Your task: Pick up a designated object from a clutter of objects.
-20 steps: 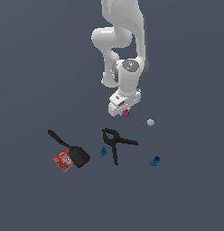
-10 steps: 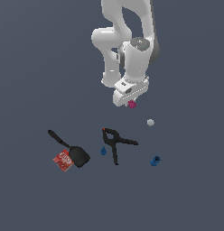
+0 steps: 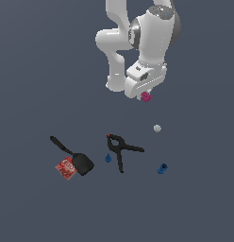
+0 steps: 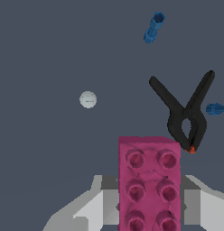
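Note:
The magenta studded block (image 3: pixel 146 97) hangs well above the surface, held between the fingers of my gripper (image 3: pixel 145 96). The wrist view shows the same block (image 4: pixel 149 182) close up, studs facing the camera, with a grey finger (image 4: pixel 98 208) pressed against each side. Below lies the rest of the clutter: a black spring clamp (image 3: pixel 121 149) (image 4: pixel 185 114), a pale little ball (image 3: pixel 157 128) (image 4: pixel 88 99), and two small blue pieces (image 3: pixel 108 158) (image 3: pixel 162 168).
A black spatula (image 3: pixel 74 156) lies toward the exterior view's left, its blade resting on a red flat packet (image 3: pixel 65 168). In the wrist view one blue piece (image 4: pixel 153 27) lies beyond the clamp and another (image 4: pixel 217 108) sits beside it.
The arm has risen and swung toward the exterior view's right, carrying the magenta block higher above the surface. The objects on the surface have stayed put.

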Motion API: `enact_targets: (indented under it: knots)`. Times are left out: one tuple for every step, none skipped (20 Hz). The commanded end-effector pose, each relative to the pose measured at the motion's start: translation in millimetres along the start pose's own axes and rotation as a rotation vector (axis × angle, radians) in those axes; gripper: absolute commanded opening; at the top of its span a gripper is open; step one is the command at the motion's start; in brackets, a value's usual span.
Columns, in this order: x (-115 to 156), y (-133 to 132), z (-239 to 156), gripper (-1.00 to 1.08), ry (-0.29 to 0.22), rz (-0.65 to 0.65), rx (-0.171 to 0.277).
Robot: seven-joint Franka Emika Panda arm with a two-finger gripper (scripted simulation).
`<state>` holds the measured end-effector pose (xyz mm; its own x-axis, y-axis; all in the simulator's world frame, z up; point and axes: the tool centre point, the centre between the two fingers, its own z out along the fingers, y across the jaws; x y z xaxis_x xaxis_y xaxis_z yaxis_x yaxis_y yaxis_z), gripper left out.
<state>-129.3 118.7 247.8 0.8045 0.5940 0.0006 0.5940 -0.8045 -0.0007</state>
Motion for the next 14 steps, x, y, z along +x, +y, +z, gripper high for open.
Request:
enact_targets:
  knots:
    - [5, -4, -22, -1.0, 0.0, 0.0, 0.0]
    - [7, -5, -30, -1.0, 0.0, 0.0, 0.0]
    - [9, -7, -38, -1.0, -0.001, 0.0, 0.0]
    - [11, -8, -46, -1.0, -0.001, 0.0, 0.0]
    - [13, -9, -53, -1.0, -0.001, 0.0, 0.0]
    - [15, -10, -59, -1.0, -0.001, 0.0, 0.0]
    - [16, -11, -66, -1.0, -0.001, 0.0, 0.0]
    - [18, -12, -72, -1.0, -0.001, 0.0, 0.0]
    - [19, -12, -77, -1.0, -0.001, 0.001, -0.001]
    - [21, -13, -82, -1.0, -0.001, 0.001, -0.001]
    - [22, -14, -86, -1.0, -0.001, 0.001, -0.001]
    - [24, -14, -90, -1.0, -0.001, 0.001, -0.001]
    - [25, -15, -94, -1.0, -0.001, 0.001, -0.001]
    - [26, -15, -97, -1.0, -0.001, 0.001, -0.001]
